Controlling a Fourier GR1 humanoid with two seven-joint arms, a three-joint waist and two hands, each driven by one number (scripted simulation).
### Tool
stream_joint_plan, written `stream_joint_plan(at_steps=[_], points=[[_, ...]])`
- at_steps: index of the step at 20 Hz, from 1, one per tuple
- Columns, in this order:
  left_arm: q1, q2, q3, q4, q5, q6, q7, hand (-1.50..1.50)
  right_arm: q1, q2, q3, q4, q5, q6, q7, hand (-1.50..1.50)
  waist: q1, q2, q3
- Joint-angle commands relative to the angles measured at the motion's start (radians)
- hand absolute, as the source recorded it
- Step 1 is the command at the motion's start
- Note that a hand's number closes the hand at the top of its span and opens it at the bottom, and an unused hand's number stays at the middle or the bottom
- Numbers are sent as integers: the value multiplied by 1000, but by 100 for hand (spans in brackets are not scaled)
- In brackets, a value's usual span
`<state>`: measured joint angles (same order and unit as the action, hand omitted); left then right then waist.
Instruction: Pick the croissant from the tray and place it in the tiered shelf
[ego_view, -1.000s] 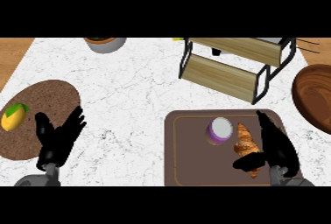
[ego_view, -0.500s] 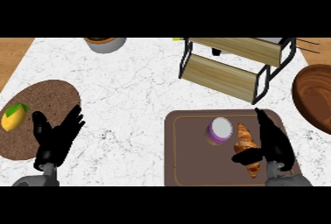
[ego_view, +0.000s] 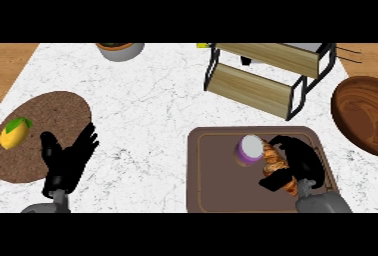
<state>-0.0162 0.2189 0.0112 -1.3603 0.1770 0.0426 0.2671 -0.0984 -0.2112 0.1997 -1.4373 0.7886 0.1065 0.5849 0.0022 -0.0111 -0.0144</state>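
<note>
The golden croissant (ego_view: 273, 161) lies on the brown tray (ego_view: 218, 175) at the lower right, next to a purple-and-white round thing (ego_view: 249, 149). My right hand (ego_view: 297, 164) is over the croissant, fingers curled down round its right side and thumb (ego_view: 275, 182) under its near end, hiding part of it. The tiered shelf (ego_view: 267, 75), black frame with wooden boards, stands at the upper right beyond the tray. My left hand (ego_view: 68, 159) rests open at the lower left, fingers up.
A round cork mat (ego_view: 52, 120) at the left carries a yellow-green fruit (ego_view: 15, 132). A dark wooden bowl (ego_view: 360, 114) sits at the right edge. A grey pot (ego_view: 119, 49) stands at the counter's far edge.
My right hand's fingers have gone from straight beside the croissant to curled round it. The left hand has not moved.
</note>
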Motion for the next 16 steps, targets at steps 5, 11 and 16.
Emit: stream_joint_plan(at_steps=[5, 11, 16], points=[[-41, 17, 24, -17, 18, -26, 69, 0, 33, 99, 61, 60, 32, -107, -113, 150, 1, 11, 15], [-20, 15, 21, -2, 14, -53, 32, 0, -216, 206, 201, 94, 7, -139, 164, 150, 31, 15, 15], [-80, -36, -11, 57, -33, -8, 13, 0, -485, 210, 334, 195, -101, -330, 355, 150, 43, 18, 15]])
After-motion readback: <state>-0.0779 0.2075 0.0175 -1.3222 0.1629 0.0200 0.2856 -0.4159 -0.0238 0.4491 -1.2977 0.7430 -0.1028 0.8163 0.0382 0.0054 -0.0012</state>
